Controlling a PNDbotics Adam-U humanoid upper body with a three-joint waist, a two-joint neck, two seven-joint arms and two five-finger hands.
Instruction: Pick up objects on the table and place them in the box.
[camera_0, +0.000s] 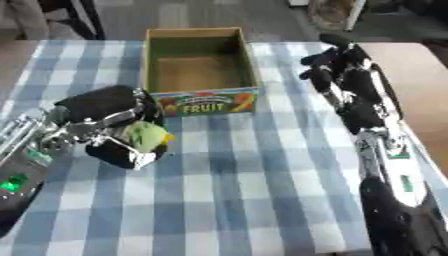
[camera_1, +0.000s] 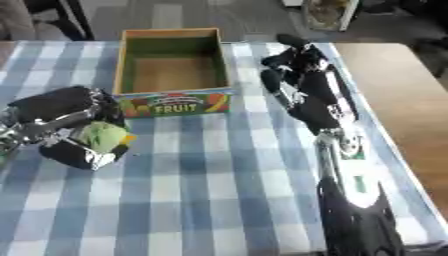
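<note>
- The box (camera_0: 197, 65) sits at the far middle of the table (camera_0: 262, 190). It's an open-topped cardboard one with "FRUIT" and fruit pictures printed on the near side.
- Inside the box I can only see the bare brown floor and greenish inner walls, nothing lying in it from what shows.
- The left hand (camera_0: 109, 125) comes in from the left edge and sits just in front of the box's near-left corner. Its fingers are curled round a yellow-green object (camera_0: 147, 136), which looks roundish and soft. Can't tell exactly what it is.
- So the object is in the hand, close to the box but outside it, roughly level with the printed side. It's held above the cloth, not touching it.
- The right hand (camera_1: 297, 75) is over on the right, well clear of the box's right wall. Its fingers are relaxed and a bit spread, pointing toward the far edge, with nothing in them.
- The table's covered in a blue and white checked cloth (camera_1: 219, 200), with bare wood showing past it on the right.
</note>
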